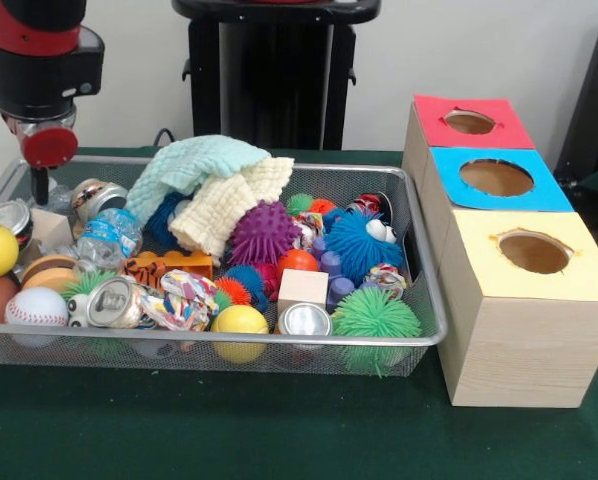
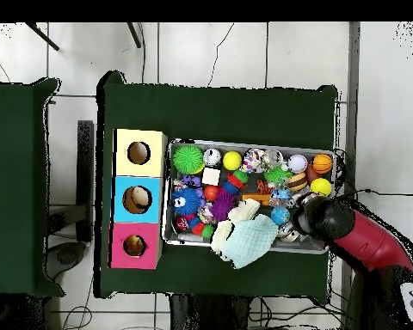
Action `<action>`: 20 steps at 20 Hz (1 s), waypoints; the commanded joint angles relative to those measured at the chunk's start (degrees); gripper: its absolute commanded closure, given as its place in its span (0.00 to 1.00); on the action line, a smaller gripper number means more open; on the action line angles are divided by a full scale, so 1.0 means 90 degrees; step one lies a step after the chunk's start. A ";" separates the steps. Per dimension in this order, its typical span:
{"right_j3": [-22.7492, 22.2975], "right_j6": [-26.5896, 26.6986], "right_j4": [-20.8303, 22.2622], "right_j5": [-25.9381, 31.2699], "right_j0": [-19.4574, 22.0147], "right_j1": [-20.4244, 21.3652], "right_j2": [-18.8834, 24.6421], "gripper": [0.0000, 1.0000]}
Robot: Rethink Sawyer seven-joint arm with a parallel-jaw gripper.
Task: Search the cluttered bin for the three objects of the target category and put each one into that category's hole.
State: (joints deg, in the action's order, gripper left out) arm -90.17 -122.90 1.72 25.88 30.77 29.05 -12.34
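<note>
Gripper, state impossible to tell, hangs upper left over the mesh bin. Draped cloths could hide targets; packed cans and balls may shift, spoiling a grasp.

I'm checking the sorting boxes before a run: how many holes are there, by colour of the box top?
Red top: 1 hole
Blue top: 1 hole
Yellow top: 1 hole
Total: 3 holes
</note>
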 commanded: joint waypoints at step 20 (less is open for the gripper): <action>0.1006 0.0314 -0.0074 0.2241 0.0021 0.0508 0.1168 1.00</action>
State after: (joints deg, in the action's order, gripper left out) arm -83.20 -122.90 1.75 33.56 31.10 29.93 -7.28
